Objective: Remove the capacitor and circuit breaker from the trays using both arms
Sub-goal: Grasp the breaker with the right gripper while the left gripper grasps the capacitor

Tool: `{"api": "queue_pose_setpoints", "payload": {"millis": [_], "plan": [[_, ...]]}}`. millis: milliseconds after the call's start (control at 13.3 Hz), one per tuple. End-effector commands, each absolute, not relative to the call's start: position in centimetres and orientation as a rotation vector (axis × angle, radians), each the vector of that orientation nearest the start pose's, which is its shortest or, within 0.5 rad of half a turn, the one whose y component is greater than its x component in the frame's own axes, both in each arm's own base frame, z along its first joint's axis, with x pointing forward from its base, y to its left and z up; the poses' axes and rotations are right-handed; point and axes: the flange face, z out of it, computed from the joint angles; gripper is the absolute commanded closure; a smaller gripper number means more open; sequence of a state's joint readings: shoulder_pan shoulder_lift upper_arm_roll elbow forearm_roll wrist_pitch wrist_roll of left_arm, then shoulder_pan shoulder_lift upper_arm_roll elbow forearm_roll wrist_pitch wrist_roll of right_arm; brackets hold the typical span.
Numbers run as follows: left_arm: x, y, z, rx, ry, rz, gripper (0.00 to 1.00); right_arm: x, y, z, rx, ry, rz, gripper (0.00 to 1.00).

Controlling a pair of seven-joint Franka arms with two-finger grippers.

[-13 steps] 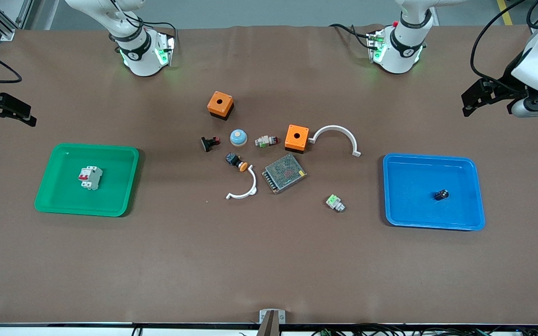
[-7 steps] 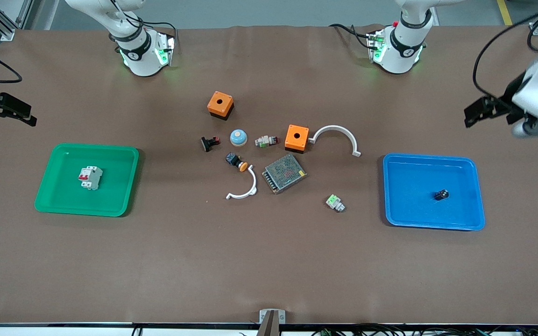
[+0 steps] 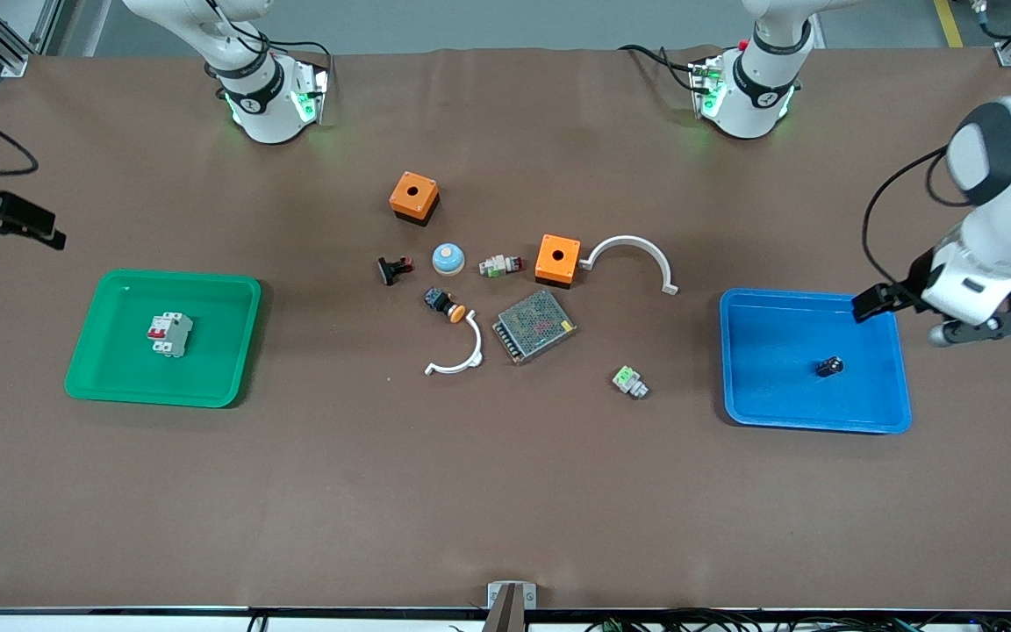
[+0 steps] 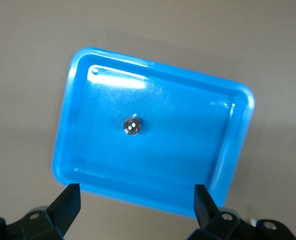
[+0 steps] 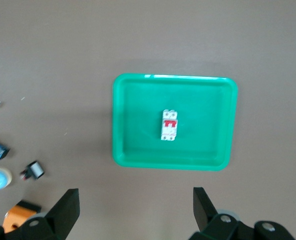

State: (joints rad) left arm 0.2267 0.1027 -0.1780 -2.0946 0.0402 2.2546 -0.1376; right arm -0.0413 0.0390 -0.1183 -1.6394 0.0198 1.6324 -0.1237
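The capacitor [image 3: 829, 366] lies in the blue tray [image 3: 764, 412] at the left arm's end of the table, apart from the tray's walls. In the left wrist view it shows as a small round shape with a shiny top [image 4: 132, 125] on the tray's floor [image 4: 188, 150]. The left gripper [image 3: 876, 302] hangs over the tray's rim on the side farther from the front camera. Its fingers [image 4: 67, 202] are spread wide apart and hold nothing.

The breaker [image 3: 170, 334] lies in the green tray [image 3: 93, 377] at the right arm's end of the table, near the middle of the tray's floor, with its red levers facing up. The right wrist view shows it as a white block with a red band [image 5: 169, 124] inside the tray [image 5: 132, 155]. The right gripper [image 3: 27, 226] hangs over bare table, farther from the front camera than the green tray. Its fingers [image 5: 65, 207] are also wide apart and empty.

Between the trays, mid-table, lies a cluster of parts: two orange boxes [image 3: 414, 197] [image 3: 557, 259], a blue-topped dome [image 3: 448, 258], a black-and-red clip [image 3: 395, 269], a black-and-orange push button [image 3: 444, 305], a metal mesh power supply [image 3: 534, 326], two white curved brackets [image 3: 633, 259] [image 3: 457, 355], and two white-and-green connectors [image 3: 500, 264] [image 3: 629, 381].
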Motion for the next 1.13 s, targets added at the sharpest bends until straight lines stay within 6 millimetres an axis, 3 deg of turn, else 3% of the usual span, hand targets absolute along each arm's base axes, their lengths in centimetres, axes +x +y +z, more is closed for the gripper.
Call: {"api": "queue_pose_setpoints", "payload": {"millis": [0,150,301,602,752,1053], "plan": [[57.1,4.8,32.7,-3.131,-0.283,-0.112,0.0,60.7,-12.1,51.4,-3.118,0.141,0.075,0.0],[57.7,5.8,29.5,-3.142,-0.305,-0.128,0.06,60.9,-13.8,48.6,-3.113,0.176,0.12,0.0],[58.0,5.9,27.3,-3.15,-0.311,-0.142,0.13,60.6,-14.1,44.4,-3.11,0.185,0.149,0.0],[58.3,6.2,23.6,-3.126,-0.226,-0.139,0.17,58.1,-13.9,34.6,-3.092,0.236,0.061,0.0],[58.4,7.2,22.7,-3.121,-0.238,-0.136,0.19,56.6,-13.6,30.7,-3.107,0.239,-0.005,0.0],[58.8,7.2,21.3,-3.128,-0.256,-0.116,0.27,54.6,-13.1,23.7,-3.138,0.199,-0.084,0.0]]}}
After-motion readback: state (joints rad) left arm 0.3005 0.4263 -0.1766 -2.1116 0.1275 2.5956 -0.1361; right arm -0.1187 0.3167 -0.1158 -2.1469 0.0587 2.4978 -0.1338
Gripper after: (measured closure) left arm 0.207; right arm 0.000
